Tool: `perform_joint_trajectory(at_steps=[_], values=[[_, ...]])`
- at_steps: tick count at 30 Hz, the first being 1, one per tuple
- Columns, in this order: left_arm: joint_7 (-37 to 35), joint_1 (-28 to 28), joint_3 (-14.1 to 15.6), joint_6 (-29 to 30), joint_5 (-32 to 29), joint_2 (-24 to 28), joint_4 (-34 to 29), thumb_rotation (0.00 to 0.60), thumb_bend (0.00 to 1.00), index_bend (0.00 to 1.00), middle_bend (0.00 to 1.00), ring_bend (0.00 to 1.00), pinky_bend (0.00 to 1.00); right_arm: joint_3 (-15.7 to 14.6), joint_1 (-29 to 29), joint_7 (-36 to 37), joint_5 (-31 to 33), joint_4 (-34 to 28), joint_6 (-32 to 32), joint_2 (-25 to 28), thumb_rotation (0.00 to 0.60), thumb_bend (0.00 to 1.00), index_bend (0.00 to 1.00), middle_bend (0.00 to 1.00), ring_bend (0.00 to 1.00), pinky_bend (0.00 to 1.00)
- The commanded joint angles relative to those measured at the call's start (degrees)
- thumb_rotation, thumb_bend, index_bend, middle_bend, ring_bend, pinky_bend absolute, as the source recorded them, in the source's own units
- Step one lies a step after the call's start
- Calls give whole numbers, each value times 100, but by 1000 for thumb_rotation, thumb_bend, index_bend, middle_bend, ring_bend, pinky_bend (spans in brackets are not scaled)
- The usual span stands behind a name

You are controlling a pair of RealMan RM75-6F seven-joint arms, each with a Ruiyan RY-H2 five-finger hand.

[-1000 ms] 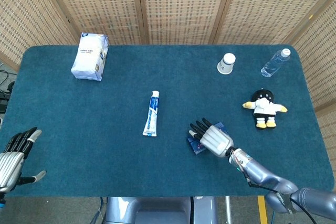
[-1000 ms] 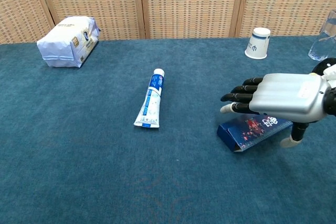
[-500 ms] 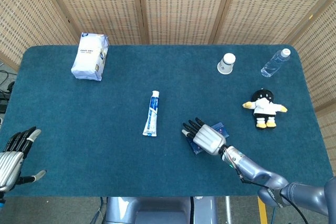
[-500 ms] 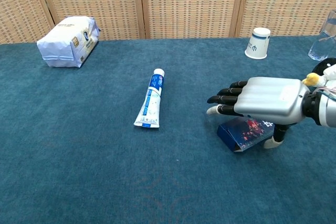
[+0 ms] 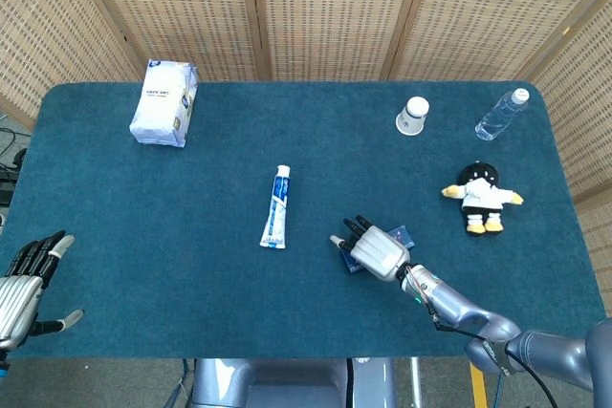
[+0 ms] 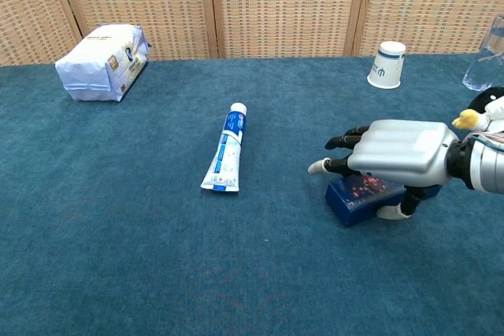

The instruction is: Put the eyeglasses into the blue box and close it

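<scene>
Pressing down: the right hand (image 6: 398,156) lies palm-down on the small dark-blue patterned box (image 6: 361,196), fingers extended forward over its far edge, thumb at its near side. Against half a second ago the box sits flatter on the teal cloth table (image 6: 118,218), its raised end now lowered, so I judge the lid is being pushed shut. No eyeglasses visible anywhere; presumably inside, cannot confirm. Whether the lid has fully latched, cannot tell.

Chest view shows the box's side face and the thumb; head view shows the hand (image 5: 371,248) covering most of the box (image 5: 399,233), plus the left hand (image 5: 23,286), fingers spread, empty, idle at the table's near left corner.
</scene>
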Motion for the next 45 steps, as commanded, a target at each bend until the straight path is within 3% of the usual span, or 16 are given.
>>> perform_joint_trajectory(at_steps=[1, 5, 13, 14, 16, 18, 19, 21, 22, 27, 32, 34, 39, 45], values=[[9, 1, 0, 0, -5, -1, -5, 600, 95, 0, 0, 0, 0, -41, -37, 269, -268, 175, 274, -100, 600, 539, 109, 560, 96, 120], [33, -1, -1, -4, -6, -7, -12, 600, 95, 0, 0, 0, 0, -85, -42, 393, -382, 310, 350, -144, 600, 569, 171, 599, 138, 120], [42, 2, 2, -3, -7, -9, -16, 600, 95, 0, 0, 0, 0, -101, -50, 387, -359, 313, 320, -132, 600, 564, 176, 577, 138, 120], [42, 3, 4, -2, -3, -8, -15, 600, 95, 0, 0, 0, 0, -102, -54, 373, -341, 297, 308, -119, 600, 535, 174, 542, 138, 120], [36, 4, 5, 2, 0, -8, -13, 600, 95, 0, 0, 0, 0, -105, -61, 289, -235, 205, 207, -49, 600, 410, 103, 338, 96, 120], [20, 6, 3, 8, 0, -4, -10, 600, 95, 0, 0, 0, 0, -53, -99, 173, -84, -29, 201, 66, 600, 198, 6, 50, 14, 120], [15, 7, 2, 13, 3, -2, -12, 600, 95, 0, 0, 0, 0, -22, -129, 125, -42, -140, 260, 115, 600, 133, 0, 7, 0, 120], [5, 6, 3, 13, 8, 3, -13, 600, 95, 0, 0, 0, 0, 23, -184, 34, 15, -395, 372, 248, 600, 13, 0, 0, 0, 119], [-3, 7, 5, 12, 11, 5, -11, 600, 95, 0, 0, 0, 0, 46, -209, -16, 36, -531, 433, 327, 600, 3, 0, 0, 0, 118], [-47, 20, 27, 50, 88, 31, -15, 600, 95, 0, 0, 0, 0, 100, -390, -207, 72, -1357, 792, 893, 600, 0, 0, 0, 0, 87], [-243, 69, 35, 198, 213, 85, 19, 600, 94, 0, 0, 0, 0, 31, -969, -172, -7, -2114, 1717, 1642, 600, 1, 0, 0, 0, 66], [-424, 69, 22, 284, 329, 89, 112, 600, 92, 0, 0, 0, 0, -31, -1416, 218, 57, -2286, 2310, 1953, 600, 9, 0, 0, 0, 52], [-578, 97, -15, 379, 312, 70, 271, 600, 76, 0, 0, 0, 0, -123, -2295, 1613, 179, -2057, 3337, 2286, 600, 28, 0, 0, 0, 27], [-527, 167, -127, 582, 198, -18, 351, 600, 49, 0, 0, 0, 0, -42, -2988, 2699, 325, -1453, 4103, 2106, 600, 12, 0, 0, 0, 7]])
